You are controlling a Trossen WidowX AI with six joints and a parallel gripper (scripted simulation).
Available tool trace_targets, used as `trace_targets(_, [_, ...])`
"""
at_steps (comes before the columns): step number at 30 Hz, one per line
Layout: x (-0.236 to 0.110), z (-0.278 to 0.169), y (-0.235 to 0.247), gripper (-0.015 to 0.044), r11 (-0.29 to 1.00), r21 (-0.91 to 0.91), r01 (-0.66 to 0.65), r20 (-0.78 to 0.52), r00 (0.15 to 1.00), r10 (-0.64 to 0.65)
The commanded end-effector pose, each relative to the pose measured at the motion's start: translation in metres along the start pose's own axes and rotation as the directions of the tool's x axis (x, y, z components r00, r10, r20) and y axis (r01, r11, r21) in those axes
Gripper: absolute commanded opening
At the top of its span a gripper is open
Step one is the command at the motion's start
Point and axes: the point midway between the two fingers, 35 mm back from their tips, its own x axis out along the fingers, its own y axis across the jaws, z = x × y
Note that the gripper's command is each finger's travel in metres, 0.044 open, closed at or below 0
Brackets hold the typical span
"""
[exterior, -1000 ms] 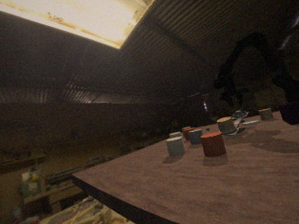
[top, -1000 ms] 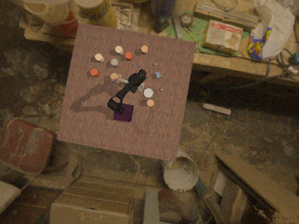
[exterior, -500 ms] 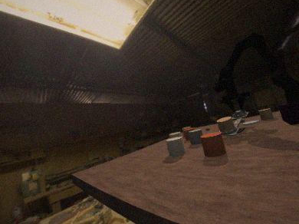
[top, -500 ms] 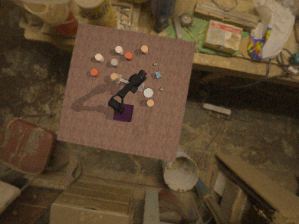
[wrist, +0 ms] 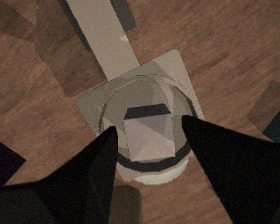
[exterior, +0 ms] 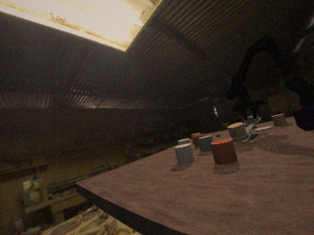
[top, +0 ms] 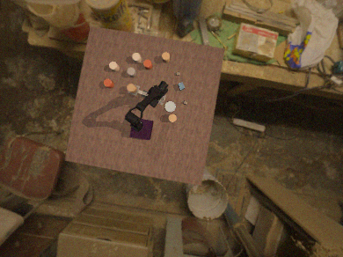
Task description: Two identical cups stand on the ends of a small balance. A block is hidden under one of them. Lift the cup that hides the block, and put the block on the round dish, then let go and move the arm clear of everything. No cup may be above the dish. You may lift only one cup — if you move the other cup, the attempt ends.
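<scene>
Claw: partly open, its fingers at opposite sides of the block; cannot tell whether they grip it
Lifted cup: upright on the table, past the dish
Block (wrist: 150,138): pale; uncovered on the balance's pan
Beam (wrist: 102,40) (top: 142,93): runs from the pan
Dish (top: 170,106) (exterior: 263,128) (wrist: 162,178): just beside the balance, on the table (top: 176,158) (exterior: 161,193) (wrist: 240,30)

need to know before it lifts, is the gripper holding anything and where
can't tell: gripper fingertips stand at opposite sides of the uncovered block, but contact isn't clear
</scene>
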Motion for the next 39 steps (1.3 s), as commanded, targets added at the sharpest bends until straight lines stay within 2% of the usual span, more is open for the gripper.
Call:
trace_targets(1, [0.003,-0.001,0.001,0.0181,1.000,0.002,-0.001,-0.005,1.000,0.001])
trace_targets(2, [0.003,-0.001,0.001,0.0155,1.000,0.002,-0.001,-0.005,1.000,0.001])
trace_targets(10, [0.003,-0.001,0.001,0.0102,1.000,0.002,-0.001,-0.005,1.000,0.001])
trace_targets(14, [-0.006,-0.001,-0.001,0.0000,1.000,0.002,0.000,-0.005,1.000,0.000])
trace_targets(29, [-0.092,0.000,0.000,0.0000,1.000,0.002,0.000,-0.005,1.000,0.000])
trace_targets(34, [-0.092,-0.001,0.000,0.0000,1.000,0.002,0.000,-0.005,1.000,0.000])
trace_targets(39, [-0.072,-0.022,-0.008,0.0000,1.000,0.002,0.000,-0.007,1.000,0.000])
